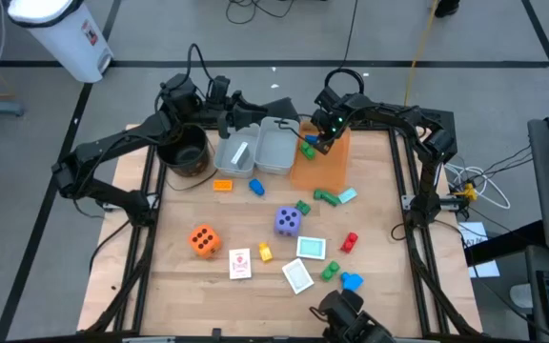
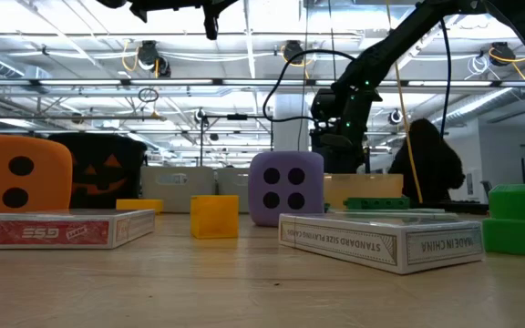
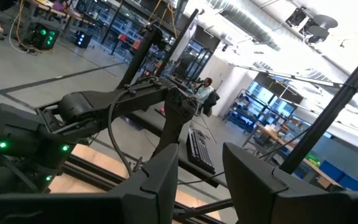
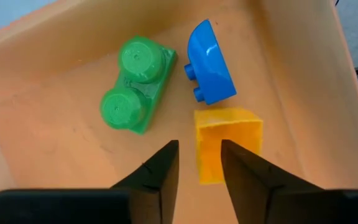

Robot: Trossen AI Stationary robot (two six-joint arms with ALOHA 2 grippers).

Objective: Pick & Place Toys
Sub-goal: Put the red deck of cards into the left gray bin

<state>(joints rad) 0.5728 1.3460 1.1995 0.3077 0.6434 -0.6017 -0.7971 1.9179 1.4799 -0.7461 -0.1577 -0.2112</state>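
Note:
My right gripper (image 4: 199, 165) hangs open over the orange bin (image 1: 327, 170), pointing down into it, and also shows in the high view (image 1: 315, 141). On the bin's floor lie a yellow block (image 4: 229, 134), a blue block (image 4: 209, 62) and a green block (image 4: 137, 84); the yellow one lies just beyond the fingertips, and nothing is between the fingers. My left gripper (image 3: 201, 168) is raised over the grey bins (image 1: 258, 151), pointing about level, open and empty. More toys lie on the table: an orange die (image 1: 204, 240), a purple die (image 1: 288, 221), cards (image 1: 240, 263) and small blocks.
A black pot (image 1: 184, 151) stands left of the two grey bins; a white thing (image 1: 237, 152) lies in the left bin. Loose blocks and cards are scattered across the table's middle and near half, between the dice and the near right corner (image 1: 352, 281).

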